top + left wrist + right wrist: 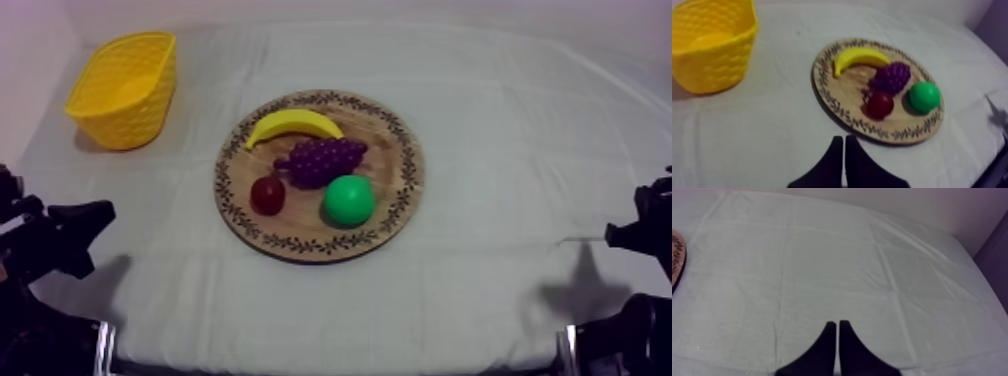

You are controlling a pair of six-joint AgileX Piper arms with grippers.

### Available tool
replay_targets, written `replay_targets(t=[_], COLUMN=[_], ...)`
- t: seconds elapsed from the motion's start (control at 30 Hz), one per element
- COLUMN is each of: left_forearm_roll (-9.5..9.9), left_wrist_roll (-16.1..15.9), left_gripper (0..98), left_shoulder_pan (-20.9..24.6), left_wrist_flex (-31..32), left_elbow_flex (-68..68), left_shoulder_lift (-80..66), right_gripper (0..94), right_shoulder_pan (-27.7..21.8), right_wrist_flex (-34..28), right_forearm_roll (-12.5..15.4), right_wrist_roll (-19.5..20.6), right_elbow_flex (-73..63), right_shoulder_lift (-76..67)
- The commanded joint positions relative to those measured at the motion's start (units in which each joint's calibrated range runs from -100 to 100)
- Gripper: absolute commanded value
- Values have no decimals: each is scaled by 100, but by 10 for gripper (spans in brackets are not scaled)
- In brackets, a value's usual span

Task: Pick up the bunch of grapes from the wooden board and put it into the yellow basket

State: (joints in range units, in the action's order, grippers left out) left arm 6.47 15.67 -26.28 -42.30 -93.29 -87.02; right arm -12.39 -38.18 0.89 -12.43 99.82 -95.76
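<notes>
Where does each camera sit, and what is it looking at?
Top view: overhead, slanting down on board, basket; arms at both lower edges.
Left wrist view: on the left arm, facing board and basket; shut left gripper.
Right wrist view: on the right arm, facing cloth; shut right gripper.
Shared: all see the board.

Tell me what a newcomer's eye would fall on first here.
The round wooden board with a patterned rim sits in the middle, carrying a purple bunch of grapes among a yellow banana, a small red fruit and a round green fruit. Next, the yellow basket, far left on the table.
</notes>
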Motion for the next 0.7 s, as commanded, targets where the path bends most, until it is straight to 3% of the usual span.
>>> replay_targets(t=[0.0, 0.13, 0.23, 0.67], left_forearm_roll=[20, 24, 16, -92], left_wrist_roll=[-341, -548, -712, -1594], left_gripper=[0, 0, 0, 0], left_shoulder_pan=[-284, -475, -609, -726], left_wrist_flex=[525, 775, 618, -1825], left_elbow_flex=[137, 723, 1408, 5537], left_shoulder_lift=[1082, 2244, 3102, 6542], right_gripper=[3, 3, 3, 3], right_shoulder_pan=[-1, -1, -1, -1], right_wrist_flex=[-4, -4, -4, -4], right_forearm_roll=[1, 1, 1, 1], right_wrist_roll=[-1, 0, 0, 0], right_elbow_flex=[-5, -5, -5, -5], right_shoulder_lift=[1, 1, 1, 1])
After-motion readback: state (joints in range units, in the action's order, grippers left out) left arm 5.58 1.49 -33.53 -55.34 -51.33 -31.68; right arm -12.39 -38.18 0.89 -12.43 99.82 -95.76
